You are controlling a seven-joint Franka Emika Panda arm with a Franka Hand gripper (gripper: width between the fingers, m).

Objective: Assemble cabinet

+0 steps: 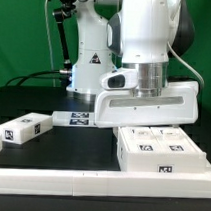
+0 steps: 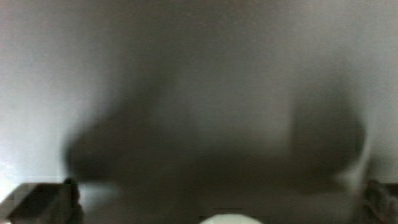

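Observation:
The white cabinet body [image 1: 161, 153] lies at the exterior view's right, with square tags on its upper face. A separate white cabinet piece with tags [image 1: 22, 130] lies at the left. My gripper [image 1: 143, 121] hangs low just behind the body's far edge, and its fingertips are hidden there. In the wrist view the gripper [image 2: 214, 202] has its dark fingers [image 2: 43, 200] far apart at the frame's edges. A blurred white surface [image 2: 196, 70] fills the space between them very close to the camera. I cannot tell which piece it is.
The marker board [image 1: 77, 118] lies flat between the loose piece and the cabinet body. The white robot base [image 1: 91, 61] stands behind it. A white raised edge [image 1: 80, 179] runs along the front of the black table.

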